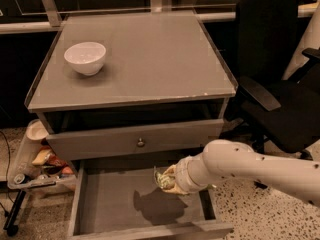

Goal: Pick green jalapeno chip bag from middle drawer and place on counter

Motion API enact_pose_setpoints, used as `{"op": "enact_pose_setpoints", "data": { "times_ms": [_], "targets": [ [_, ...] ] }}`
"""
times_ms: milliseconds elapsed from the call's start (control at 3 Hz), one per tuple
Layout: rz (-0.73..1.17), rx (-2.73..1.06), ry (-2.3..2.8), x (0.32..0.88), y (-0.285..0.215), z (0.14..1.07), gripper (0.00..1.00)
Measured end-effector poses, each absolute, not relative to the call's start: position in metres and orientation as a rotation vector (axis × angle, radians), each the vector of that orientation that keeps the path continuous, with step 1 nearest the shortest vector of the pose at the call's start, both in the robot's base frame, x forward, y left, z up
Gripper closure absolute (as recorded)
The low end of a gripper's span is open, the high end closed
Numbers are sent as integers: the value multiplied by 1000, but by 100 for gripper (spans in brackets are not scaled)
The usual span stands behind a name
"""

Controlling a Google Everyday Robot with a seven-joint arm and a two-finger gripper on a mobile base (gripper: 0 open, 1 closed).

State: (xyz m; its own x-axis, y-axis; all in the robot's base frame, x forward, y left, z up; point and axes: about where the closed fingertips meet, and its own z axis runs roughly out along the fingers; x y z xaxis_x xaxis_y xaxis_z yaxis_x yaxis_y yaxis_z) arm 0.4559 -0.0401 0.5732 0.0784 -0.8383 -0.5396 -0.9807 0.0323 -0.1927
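The green jalapeno chip bag is crumpled at the tip of my gripper, which is shut on it. My white arm reaches in from the right. The bag hangs above the right part of the open middle drawer, and its shadow falls on the drawer floor below. The drawer holds nothing else that shows. The counter lies above, and the gripper is well below its front edge.
A white bowl stands on the counter's left side. A shut drawer front with a round knob sits just above the open drawer. A black office chair stands to the right. A rack with snack packets is at the left.
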Motion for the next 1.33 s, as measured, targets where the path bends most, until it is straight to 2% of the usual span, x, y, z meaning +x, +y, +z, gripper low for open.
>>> {"op": "enact_pose_setpoints", "data": {
  "times_ms": [667,1333],
  "targets": [
    [102,-1854,1776,465,-67,710,100],
    [9,-1874,1746,467,-73,744,100]
  ]
}}
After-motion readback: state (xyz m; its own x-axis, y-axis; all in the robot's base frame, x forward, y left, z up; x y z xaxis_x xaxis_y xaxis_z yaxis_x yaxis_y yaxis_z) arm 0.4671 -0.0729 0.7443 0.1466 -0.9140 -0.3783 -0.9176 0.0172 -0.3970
